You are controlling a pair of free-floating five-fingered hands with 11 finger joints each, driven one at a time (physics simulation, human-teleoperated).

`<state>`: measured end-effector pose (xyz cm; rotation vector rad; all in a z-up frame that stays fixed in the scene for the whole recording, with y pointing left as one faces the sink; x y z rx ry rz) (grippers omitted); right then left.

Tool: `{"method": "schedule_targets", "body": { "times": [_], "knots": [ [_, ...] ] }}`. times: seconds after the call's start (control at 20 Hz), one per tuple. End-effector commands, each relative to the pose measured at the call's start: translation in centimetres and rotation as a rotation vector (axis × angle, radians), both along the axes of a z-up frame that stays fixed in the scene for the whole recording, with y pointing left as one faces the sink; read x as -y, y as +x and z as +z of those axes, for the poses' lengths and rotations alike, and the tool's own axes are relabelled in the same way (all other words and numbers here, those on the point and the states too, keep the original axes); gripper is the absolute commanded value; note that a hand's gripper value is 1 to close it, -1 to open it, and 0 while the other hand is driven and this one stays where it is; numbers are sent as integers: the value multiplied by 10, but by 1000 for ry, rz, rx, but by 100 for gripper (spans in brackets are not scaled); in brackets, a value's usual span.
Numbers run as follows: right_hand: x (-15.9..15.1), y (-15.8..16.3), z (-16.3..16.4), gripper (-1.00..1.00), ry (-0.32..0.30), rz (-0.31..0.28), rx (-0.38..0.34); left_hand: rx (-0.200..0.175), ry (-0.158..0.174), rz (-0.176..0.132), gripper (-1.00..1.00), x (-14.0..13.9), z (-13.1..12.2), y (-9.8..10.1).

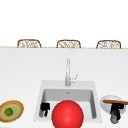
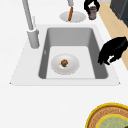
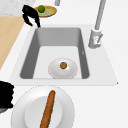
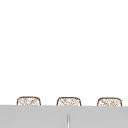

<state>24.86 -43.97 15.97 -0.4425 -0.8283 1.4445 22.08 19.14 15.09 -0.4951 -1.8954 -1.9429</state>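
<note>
front view first: the white counter [image 1: 22, 75] spreads across the whole scene, and set into it is the grey sink [image 1: 67, 98], with the tall faucet [image 1: 67, 72] standing upright at its back rim. a big red ball shape [image 1: 67, 114] covers the front of the basin in that view. the left side view looks into the basin, where a white bowl [image 2: 65, 64] lies on the floor with a small brown lump [image 2: 64, 62] at its middle.

to the right of the sink sits a white plate [image 1: 110, 101] with a long brown sausage-like stick [image 1: 115, 102] lying across it; the right side view has the same plate [image 3: 43, 107] just past the sink's near rim. to the left of the sink is a yellow-brown patterned plate [image 1: 11, 110] with a green round fruit [image 1: 9, 111] in its centre.

right hand [image 1: 116, 110] hangs just in front of the white plate, its fingers curled round a small brownish jar [image 1: 115, 116], which is upright and held near the plate's front edge. left hand [image 1: 45, 109] hovers over the sink's front left corner, fingers curled downward and holding nothing, close to the sink wall but i cannot tell whether it touches.

three woven chair backs [image 1: 68, 44] line the far edge of the counter.
</note>
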Motion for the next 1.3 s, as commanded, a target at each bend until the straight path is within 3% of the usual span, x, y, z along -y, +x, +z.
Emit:
{"method": "schedule_targets", "body": {
  "times": [0.0,0.15,0.2,0.25,0.85,1.25],
  "knots": [
    [0,-7,-11,100,-14,0,-47,0,0,0,0,0,0,0],
    [0,0,-1,100,-5,0,-7,0,0,0,0,0,0,0],
    [-1,0,0,-100,-8,2,-5,0,0,0,0,0,0,0],
    [-1,0,4,-100,-45,12,15,0,0,0,0,0,0,0],
    [11,4,24,-100,-58,24,7,0,0,0,0,0,0,0],
    [15,4,63,-100,-78,41,-3,0,0,0,0,0,0,0]
  ]
}}
